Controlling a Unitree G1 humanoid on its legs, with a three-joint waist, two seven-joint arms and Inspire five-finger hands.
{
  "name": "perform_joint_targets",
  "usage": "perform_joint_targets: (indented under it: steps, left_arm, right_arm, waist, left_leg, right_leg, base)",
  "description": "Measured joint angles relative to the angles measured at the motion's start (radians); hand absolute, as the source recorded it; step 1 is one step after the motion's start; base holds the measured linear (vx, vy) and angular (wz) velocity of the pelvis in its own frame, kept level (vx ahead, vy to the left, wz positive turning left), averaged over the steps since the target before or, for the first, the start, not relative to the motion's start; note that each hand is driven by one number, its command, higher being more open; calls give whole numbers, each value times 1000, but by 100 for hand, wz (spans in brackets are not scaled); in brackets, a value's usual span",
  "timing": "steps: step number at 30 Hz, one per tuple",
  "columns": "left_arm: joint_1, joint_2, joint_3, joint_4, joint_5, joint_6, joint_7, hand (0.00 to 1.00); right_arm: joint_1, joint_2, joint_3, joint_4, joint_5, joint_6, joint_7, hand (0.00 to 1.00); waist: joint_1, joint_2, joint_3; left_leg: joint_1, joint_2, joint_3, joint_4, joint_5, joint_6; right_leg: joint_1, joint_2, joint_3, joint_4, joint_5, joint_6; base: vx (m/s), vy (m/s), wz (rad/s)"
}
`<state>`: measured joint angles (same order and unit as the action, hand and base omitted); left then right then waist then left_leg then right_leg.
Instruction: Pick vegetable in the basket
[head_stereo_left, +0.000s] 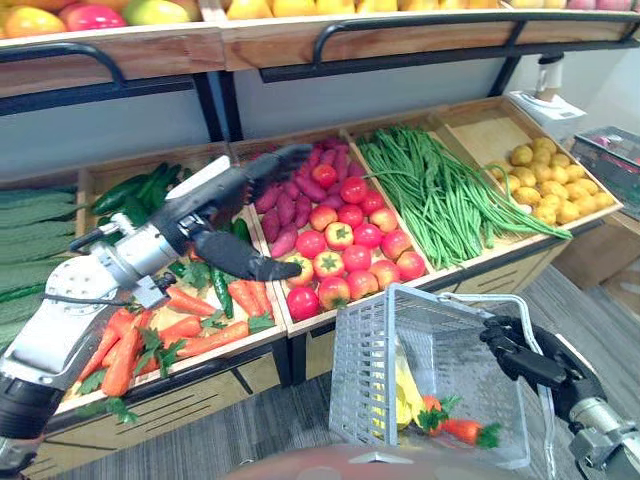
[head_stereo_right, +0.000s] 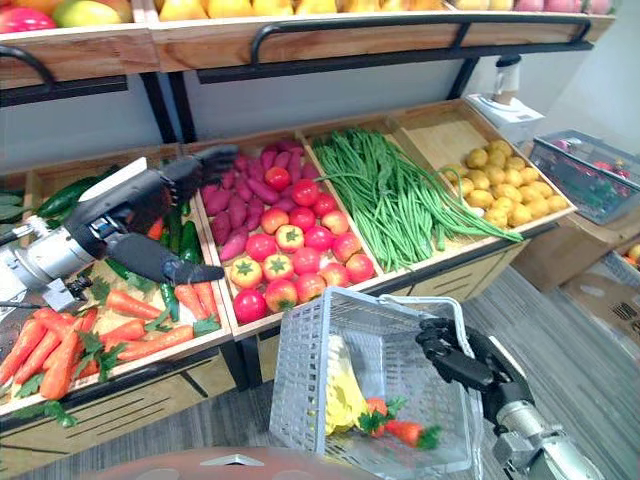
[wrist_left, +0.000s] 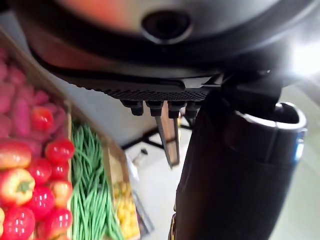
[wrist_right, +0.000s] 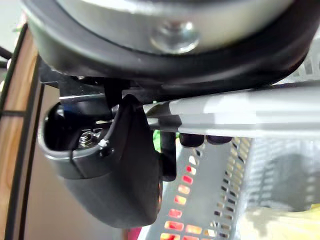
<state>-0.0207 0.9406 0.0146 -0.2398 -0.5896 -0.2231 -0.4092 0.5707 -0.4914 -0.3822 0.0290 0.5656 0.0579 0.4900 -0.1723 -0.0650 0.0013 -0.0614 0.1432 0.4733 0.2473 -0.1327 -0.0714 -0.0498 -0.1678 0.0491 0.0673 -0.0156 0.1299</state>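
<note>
No words, labels or numbers are legible on the basket (head_stereo_left: 365, 360) or wooden crates (head_stereo_right: 432, 135).

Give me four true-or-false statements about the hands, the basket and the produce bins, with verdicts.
1. The right hand grips the basket by its handle. True.
2. The left hand holds a carrot. False: its fingers are straight and it holds nothing, above the bins.
3. The basket is empty. False: a carrot lies in it beside something yellow.
4. The green beans fill the bin next to the tomatoes. True.
</note>
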Motion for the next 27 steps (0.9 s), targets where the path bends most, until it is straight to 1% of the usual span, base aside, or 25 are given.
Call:
perform_joint_targets:
  steps: [3,5,6,7,8,9,11,12,14,15,17,20,22,23,25,26,27]
  left_arm:
    - [40,-55,51,31,5,-1,41,100]
    - [78,-137,127,45,21,-2,77,100]
    - [82,-160,145,46,32,-3,87,100]
    - [94,-211,186,47,56,-14,114,100]
    - [102,-237,210,47,62,-19,126,100]
    - [112,-288,253,48,79,-21,144,100]
    - [122,-433,361,53,99,-25,218,100]
    - [126,-466,385,53,114,-29,238,100]
    - [167,-572,467,53,150,-38,308,100]
    - [176,-594,481,53,163,-38,322,100]
    - [209,-670,523,53,178,-38,362,100]
    - [232,-722,582,57,212,-38,393,100]
    - [231,-772,672,94,237,-49,438,100]
    - [230,-796,721,138,239,-64,493,100]
    - [227,-832,788,214,233,-68,574,100]
    - [229,-857,829,285,199,-72,636,100]
    - [231,-866,845,313,188,-75,663,100]
  right_arm:
    - [1,22,-44,27,0,-2,-21,0]
    - [-5,39,-77,64,0,-5,-32,0]
    - [-6,44,-85,72,0,-6,-36,0]
    - [-11,60,-106,87,-1,-6,-44,0]
    - [-15,69,-115,92,-1,-6,-47,0]
    - [-20,85,-131,101,-1,-6,-51,0]
    - [-39,132,-175,125,-4,-7,-80,0]
    - [-39,143,-183,125,-5,-7,-85,0]
    - [-38,154,-204,125,-8,-7,-94,0]
    - [-38,155,-211,125,-8,-7,-98,0]
    - [-39,155,-252,126,-9,-6,-108,0]
    - [-41,154,-314,126,-10,-7,-110,0]
    - [-63,153,-377,130,-10,-7,-138,0]
    - [-91,153,-410,141,-6,-7,-172,0]
    - [-141,153,-455,168,9,-9,-225,0]
    - [-175,153,-484,186,34,-18,-268,0]
    - [-188,153,-496,194,39,-24,-281,0]
  waist:
    - [8,-1,-6]
    - [10,-8,-13]
    - [12,-9,-14]
    - [13,-11,-16]
    - [14,-11,-16]
    - [12,-11,-17]
    - [10,-12,-19]
    - [9,-12,-19]
    - [8,-11,-19]
    - [8,-10,-20]
    - [10,-11,-19]
    - [12,-12,-18]
    - [11,-11,-18]
    - [4,-10,-18]
    - [2,-11,-18]
    - [3,-6,-18]
    - [4,-5,-18]
  left_leg:
    - [-1,-14,-23,-39,27,-1]
    - [-1,-22,-43,-77,55,-2]
    - [-1,-25,-46,-84,61,-3]
    - [-1,-28,-54,-100,73,-2]
    - [-1,-29,-57,-106,79,0]
    - [1,-31,-62,-116,88,4]
    - [3,-32,-72,-136,101,2]
    - [4,-33,-74,-141,104,2]
    - [19,-38,-76,-172,119,0]
    - [21,-40,-78,-178,122,0]
    - [36,-47,-82,-205,135,1]
    - [43,-49,-85,-217,136,-6]
    - [46,-48,-84,-218,137,-7]
    - [50,-47,-83,-217,137,-7]
    - [54,-46,-79,-217,137,-8]
    - [54,-46,-79,-216,136,-7]
    - [54,-46,-79,-215,136,-7]
  right_leg:
    - [0,-4,-25,0,-3,-4]
    - [-1,-4,-50,-1,-6,-10]
    - [-2,-4,-54,-1,-7,-11]
    - [-3,-4,-62,-1,-6,-11]
    - [-3,-4,-66,-1,-6,-11]
    - [-3,-3,-72,-1,-6,-11]
    - [-2,0,-82,-1,-5,-9]
    - [-2,0,-84,-1,-5,-9]
    - [2,1,-87,-2,-6,-10]
    - [3,1,-89,-3,-6,-10]
    - [9,-1,-94,-3,-6,-11]
    - [17,-1,-99,-7,-8,-13]
    - [18,0,-98,-6,-12,-19]
    - [19,1,-97,-7,-14,-21]
    - [20,1,-92,-7,-14,-22]
    - [20,1,-91,-8,-14,-21]
    - [20,1,-91,-8,-14,-21]
  base:
    - [-2,-28,27]
    - [12,-32,28]
    - [20,-39,25]
    - [18,-25,15]
    - [22,-30,17]
    - [18,-27,13]
    - [13,-27,13]
    - [8,-21,8]
    - [4,-13,5]
    - [-2,-4,9]
    - [-7,2,9]
    - [-9,3,4]
    - [-14,0,-2]
    - [-27,-2,-7]
    - [-24,1,-6]
    - [0,0,0]
    - [0,0,0]
